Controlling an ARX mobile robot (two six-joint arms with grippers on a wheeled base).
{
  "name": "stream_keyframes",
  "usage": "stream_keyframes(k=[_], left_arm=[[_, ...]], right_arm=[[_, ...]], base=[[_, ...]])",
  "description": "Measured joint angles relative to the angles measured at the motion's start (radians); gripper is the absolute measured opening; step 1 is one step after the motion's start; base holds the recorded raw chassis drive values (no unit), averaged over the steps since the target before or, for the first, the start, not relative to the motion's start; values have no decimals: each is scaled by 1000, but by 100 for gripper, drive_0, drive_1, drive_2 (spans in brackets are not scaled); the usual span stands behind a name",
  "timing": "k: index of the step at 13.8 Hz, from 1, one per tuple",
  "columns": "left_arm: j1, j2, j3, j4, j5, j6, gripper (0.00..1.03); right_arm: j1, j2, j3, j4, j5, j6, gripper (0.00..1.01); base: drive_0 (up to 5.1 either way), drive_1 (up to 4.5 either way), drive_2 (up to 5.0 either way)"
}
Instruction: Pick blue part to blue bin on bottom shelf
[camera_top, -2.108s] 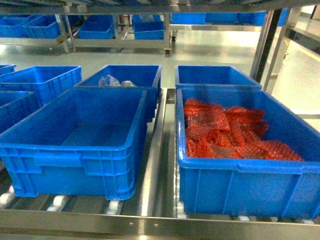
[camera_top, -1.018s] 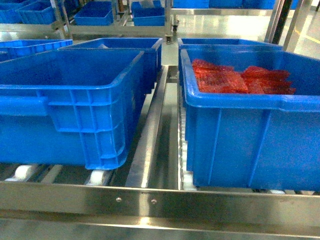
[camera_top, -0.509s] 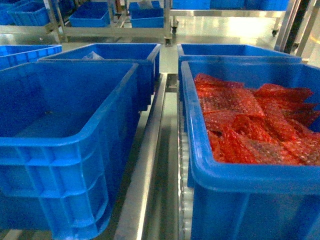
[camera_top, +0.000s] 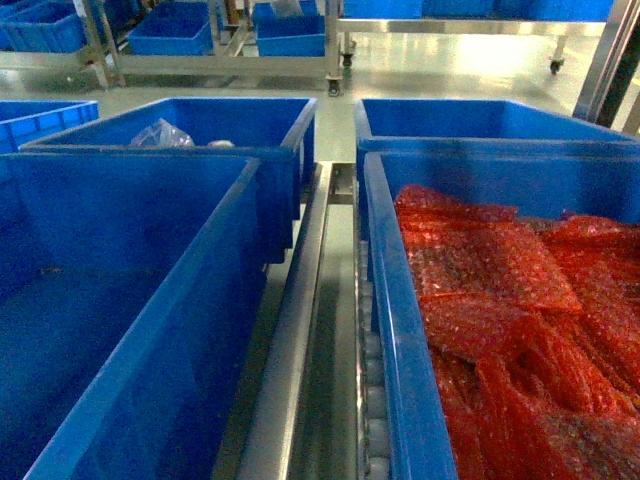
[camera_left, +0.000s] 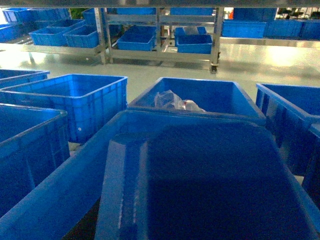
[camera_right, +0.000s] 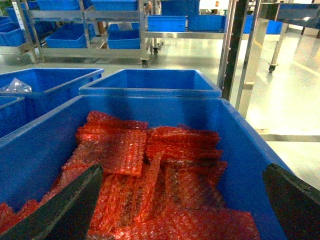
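A flat dark blue part (camera_left: 200, 190) with a chamfered corner fills the bottom of the left wrist view. It hangs over the empty blue bin (camera_left: 60, 185) and hides my left gripper's fingers. That same bin (camera_top: 130, 330) is at the left of the head view, on the bottom shelf, whose steel rail (camera_top: 290, 350) runs up the middle. My right gripper (camera_right: 182, 169) is open, its black fingers (camera_right: 60, 205) wide apart above the right-hand bin (camera_right: 45, 145) of red bubble-wrap bags (camera_right: 150, 170). Neither arm shows in the head view.
Two more blue bins stand behind: one (camera_top: 220, 125) holds clear plastic bags, the other (camera_top: 470, 120) looks empty. White rollers (camera_top: 372, 400) run beside the right bin (camera_top: 400, 330). Further bins (camera_left: 75, 97) sit to the left, and racks of bins (camera_left: 192, 42) across the aisle.
The head view has moved forward and higher over the two front bins. The shelf's front rail has dropped out of view, and the bins now fill the picture.
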Motion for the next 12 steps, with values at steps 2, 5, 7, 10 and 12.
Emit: stream_keyframes(k=[2, 5, 7, 10, 12], left_arm=[[0, -4, 0, 3, -1, 0, 44], [0, -4, 0, 3, -1, 0, 44], [0, -4, 0, 3, -1, 0, 44], [0, -4, 0, 3, -1, 0, 44], [0, -4, 0, 3, -1, 0, 44]], right_arm=[[0, 0, 0, 0, 0, 0, 98], [0, 0, 0, 0, 0, 0, 98], [0, 0, 0, 0, 0, 0, 98], [0, 0, 0, 0, 0, 0, 98], [0, 0, 0, 0, 0, 0, 98]], base=[[0, 0, 0], [0, 0, 0], [0, 0, 0], [0, 0, 0], [0, 0, 0]])
